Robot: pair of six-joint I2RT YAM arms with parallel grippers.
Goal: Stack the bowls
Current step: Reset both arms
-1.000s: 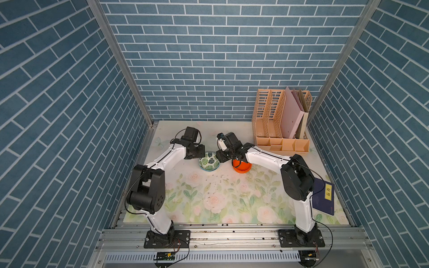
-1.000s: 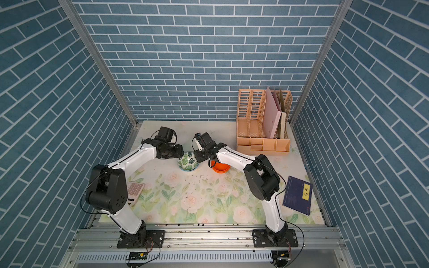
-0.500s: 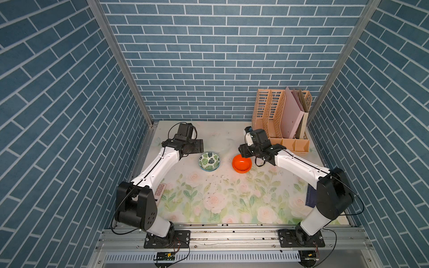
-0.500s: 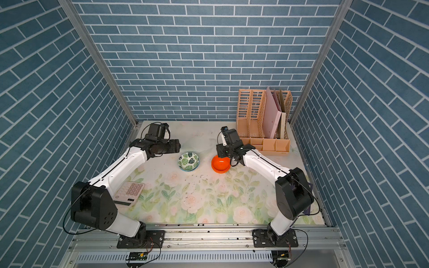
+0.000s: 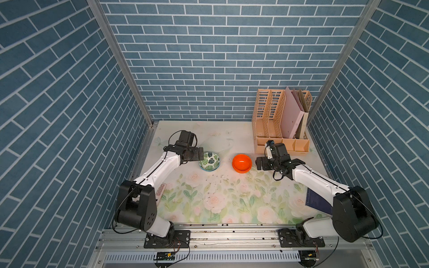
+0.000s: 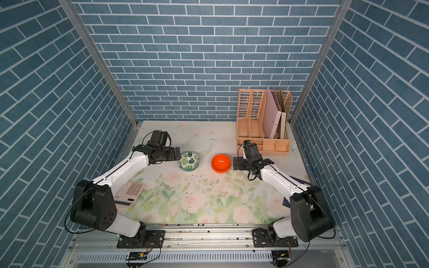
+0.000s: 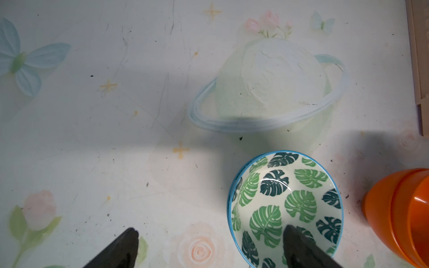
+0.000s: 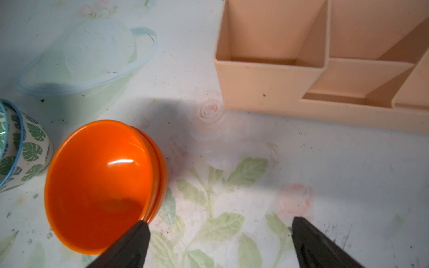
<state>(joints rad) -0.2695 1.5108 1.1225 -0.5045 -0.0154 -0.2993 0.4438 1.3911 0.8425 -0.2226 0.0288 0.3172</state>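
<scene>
Both arms have drawn back from the middle since 1 second ago. The left gripper (image 5: 200, 153) now sits just beside the 2 white round ceramic bowls with green leaf print (image 5: 209, 161). The right gripper (image 5: 258, 163) sits just beside the 2 glossy plain orange round bowls (image 5: 242, 162). Neither pile has shifted. Both sets of fingers are spread wide and hold nothing. In the left wrist view 1 fingertip (image 7: 294, 241) hangs over the leaf bowl, and contact cannot be told. Each pair is nested, mouths up, and being round has no long axis. The 2 piles stand near each other but apart on the floral mat (image 5: 220, 204). The peach slotted plastic file rack (image 5: 267, 120) holds upright pink folders (image 5: 291, 116).
</scene>
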